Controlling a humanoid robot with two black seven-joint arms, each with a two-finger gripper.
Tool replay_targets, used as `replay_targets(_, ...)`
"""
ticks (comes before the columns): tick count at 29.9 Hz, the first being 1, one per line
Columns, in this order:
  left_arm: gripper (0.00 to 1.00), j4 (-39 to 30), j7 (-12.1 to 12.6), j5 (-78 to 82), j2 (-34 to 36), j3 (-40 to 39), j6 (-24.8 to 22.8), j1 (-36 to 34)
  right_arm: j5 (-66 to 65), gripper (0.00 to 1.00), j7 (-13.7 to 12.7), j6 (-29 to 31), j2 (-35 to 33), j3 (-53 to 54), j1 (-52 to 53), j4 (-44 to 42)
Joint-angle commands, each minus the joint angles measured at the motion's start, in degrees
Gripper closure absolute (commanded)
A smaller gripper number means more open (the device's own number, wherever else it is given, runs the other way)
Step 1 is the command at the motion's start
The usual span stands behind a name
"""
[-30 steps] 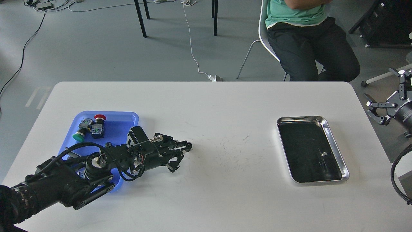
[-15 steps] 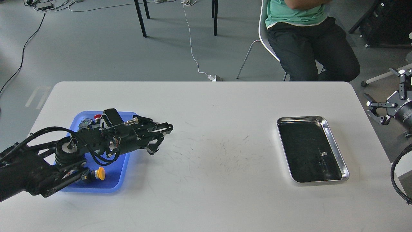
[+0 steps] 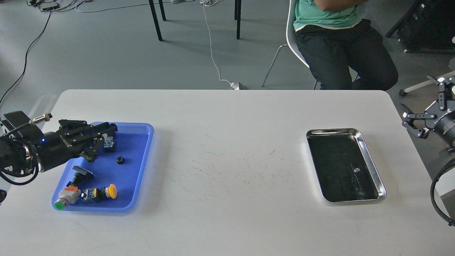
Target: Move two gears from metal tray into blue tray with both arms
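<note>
Left hand (image 3: 101,142) nearly shut, level over blue tray (image 3: 140,170), far left; right hand (image 3: 419,122) spread, right edge. One gear (image 3: 120,160) visible.

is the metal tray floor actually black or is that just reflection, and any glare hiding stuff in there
Head view: the metal tray has a dark mirror-like floor with faint bright streaks, likely reflection; its rim glares bright. No gear shows in it. Lighting is soft, shadows faint; the blue tray and one gear are sharp.
</note>
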Motion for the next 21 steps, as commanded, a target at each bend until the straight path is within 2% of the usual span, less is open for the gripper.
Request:
replay_targets(1,0.94,0.09,-0.02,-0.10,-0.36,0.01,3.27,5.49,-0.01,0.03,0.00,0.00,0.01,-0.04,0.08,-0.01)
replay_targets(5,0.94,0.80,-0.02,-0.19,-1.06,0.01,3.89,8.39,-0.01,0.03,0.00,0.00,-0.08,-0.04,0.08,-0.01)
replay_targets(10,0.93,1.94,-0.02,-0.19,-3.09,0.10,3.89,8.66,-0.01,0.03,0.00,0.00,0.01,-0.04,0.08,-0.01)
replay_targets(13,0.89,2.03,-0.02,-0.28,-3.96,0.01,3.89,8.66,-0.01,0.03,0.00,0.00,0.18,-0.04,0.08,-0.01)
replay_targets(14,0.86,2.29,-0.02,-0.28,-4.05,0.01,3.89,8.66,-0.01,0.03,0.00,0.00,0.18,-0.04,0.08,-0.01)
replay_targets(16,0.72,2.90,-0.02,-0.36,-4.58,0.02,3.89,8.66,-0.01,0.03,0.00,0.00,0.18,-0.04,0.08,-0.01)
replay_targets(18,0.65,3.52,-0.02,-0.37,-5.20,0.01,3.89,8.66,-0.01,0.03,0.00,0.00,0.27,-0.04,0.08,-0.10)
replay_targets(20,0.46,3.61,-0.02,-0.45,-5.37,0.01,3.89,8.66,-0.01,0.03,0.00,0.00,0.27,-0.04,0.08,-0.10)
replay_targets(21,0.40,3.61,-0.02,-0.89,-5.46,-0.07,3.89,8.66,-0.01,0.03,0.00,0.00,0.36,0.05,0.08,-0.10)
